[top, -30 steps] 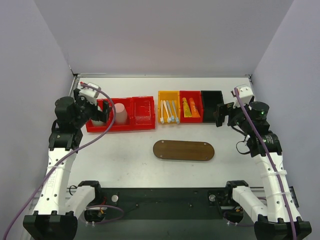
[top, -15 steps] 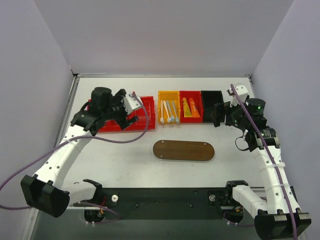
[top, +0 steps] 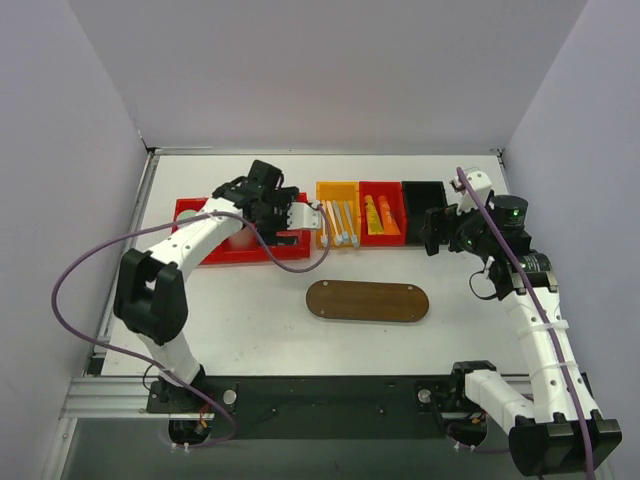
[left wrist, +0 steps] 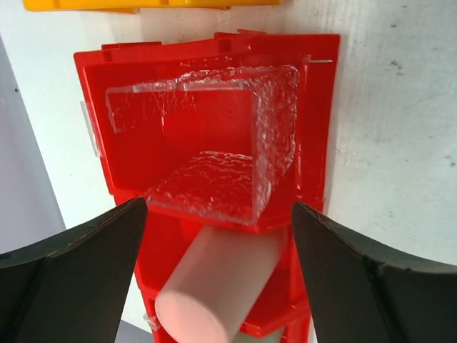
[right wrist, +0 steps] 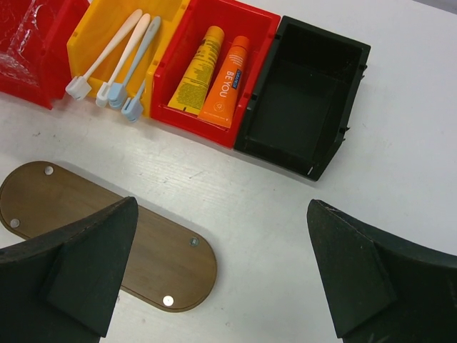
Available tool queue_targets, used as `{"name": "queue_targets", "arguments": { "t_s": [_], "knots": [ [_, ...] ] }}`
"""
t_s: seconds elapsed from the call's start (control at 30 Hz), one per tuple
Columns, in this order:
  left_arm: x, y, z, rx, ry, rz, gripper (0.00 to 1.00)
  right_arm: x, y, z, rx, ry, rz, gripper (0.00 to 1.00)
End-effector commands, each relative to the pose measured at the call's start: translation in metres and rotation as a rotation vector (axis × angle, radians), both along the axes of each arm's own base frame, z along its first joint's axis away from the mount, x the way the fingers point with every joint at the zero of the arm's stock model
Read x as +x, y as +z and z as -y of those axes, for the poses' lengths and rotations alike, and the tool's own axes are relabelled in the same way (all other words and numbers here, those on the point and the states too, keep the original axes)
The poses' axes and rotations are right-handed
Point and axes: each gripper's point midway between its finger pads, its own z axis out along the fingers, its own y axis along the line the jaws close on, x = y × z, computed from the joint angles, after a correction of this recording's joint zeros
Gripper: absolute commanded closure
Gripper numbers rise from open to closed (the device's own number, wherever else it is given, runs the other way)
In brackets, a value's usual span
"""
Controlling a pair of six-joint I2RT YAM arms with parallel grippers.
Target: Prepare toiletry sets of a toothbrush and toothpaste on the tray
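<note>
We are looking at the tray [top: 367, 300], a smooth dark brown wooden oval lying flat on the white counter [top: 230, 300] at mid-frame. The slim pale toothbrushes [right wrist: 114, 61] are lying in a yellow bin [right wrist: 171, 14] at upper left, and the flat orange and yellow toothpaste tubes [right wrist: 214, 68] in the red bin [right wrist: 189, 114] beside it. Only the left wrist view is showing a crinkled clear box [left wrist: 214, 143] and a pale cup [left wrist: 214, 286] on its side. The left hand [left wrist: 218, 207] and right hand [right wrist: 221, 207] are hanging spread, gripping nothing.

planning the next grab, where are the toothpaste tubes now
In the top view the two toothpaste tubes lie in the small red bin at the back, between the yellow toothbrush bin on its left and the black bin on its right.
</note>
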Motion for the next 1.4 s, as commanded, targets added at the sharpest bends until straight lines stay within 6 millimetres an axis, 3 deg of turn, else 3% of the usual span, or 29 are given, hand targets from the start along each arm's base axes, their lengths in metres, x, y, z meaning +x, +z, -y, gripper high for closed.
{"name": "queue_targets", "arguments": {
  "t_s": [0.0,0.23,0.37,0.6,0.73,0.77,1.0,1.23,1.37],
  "knots": [
    [0.024,0.001,0.011,0.058,-0.064,0.01,0.07,0.004,0.01,-0.004,-0.01,0.035,0.033,0.0],
    [0.031,-0.002,0.029,0.012,-0.098,-0.032,0.11,0.007,0.004,-0.003,-0.021,0.033,0.018,0.0],
    [0.025,-0.018,0.029,0.047,-0.101,-0.109,0.22,0.009,0.001,-0.002,-0.028,0.03,0.008,0.0],
    [0.018,-0.046,0.029,0.062,-0.095,-0.186,0.29,0.012,-0.004,0.0,-0.037,0.022,-0.007,0.01],
    [0.019,-0.047,0.034,0.041,-0.086,-0.179,0.53,0.012,-0.005,0.0,-0.037,0.022,-0.009,0.01],
    [0.019,-0.046,0.036,0.038,-0.086,-0.177,0.65,0.012,-0.005,0.0,-0.039,0.023,-0.01,0.01],
    [0.018,-0.029,0.039,0.015,-0.094,-0.162,0.98,0.012,-0.004,-0.001,-0.035,0.021,-0.008,0.01],
    [0.015,-0.003,0.039,-0.011,-0.098,-0.138,1.0,0.012,-0.003,0.0,-0.033,0.018,-0.008,0.01],
    [0.017,0.033,0.042,-0.073,-0.084,-0.103,1.0,0.012,-0.004,-0.002,-0.024,0.022,-0.011,0.01]
  ]
}}
